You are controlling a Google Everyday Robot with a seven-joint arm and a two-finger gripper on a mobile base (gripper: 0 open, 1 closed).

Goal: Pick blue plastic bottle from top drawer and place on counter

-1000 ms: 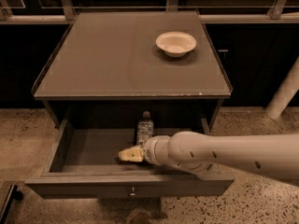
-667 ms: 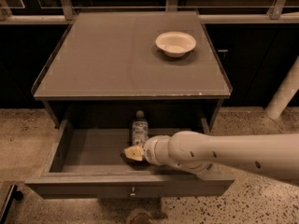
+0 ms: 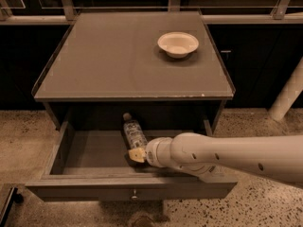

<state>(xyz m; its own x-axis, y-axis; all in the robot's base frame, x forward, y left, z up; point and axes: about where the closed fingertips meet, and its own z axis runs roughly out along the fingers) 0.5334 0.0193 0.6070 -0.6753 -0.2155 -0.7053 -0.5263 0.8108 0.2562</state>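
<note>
Speckled floor (image 3: 19,136), dark cabinets behind. Grey-brown counter (image 3: 118,65) with white bowl (image 3: 178,44) near back-right corner. Top drawer (image 3: 94,186) open below counter's front edge, knob (image 3: 134,193) at centre of front panel. Blue plastic bottle (image 3: 134,132) inside drawer, about mid-width, cap toward the back. Gripper (image 3: 137,154) in drawer at bottle's base end. Released or clamped: cannot tell. Arm (image 3: 236,157) in from right, over drawer's front-right corner.

white round bowl (image 3: 178,44) sits upright; speckled floor (image 3: 19,141) below, pale post (image 3: 288,97) right.
</note>
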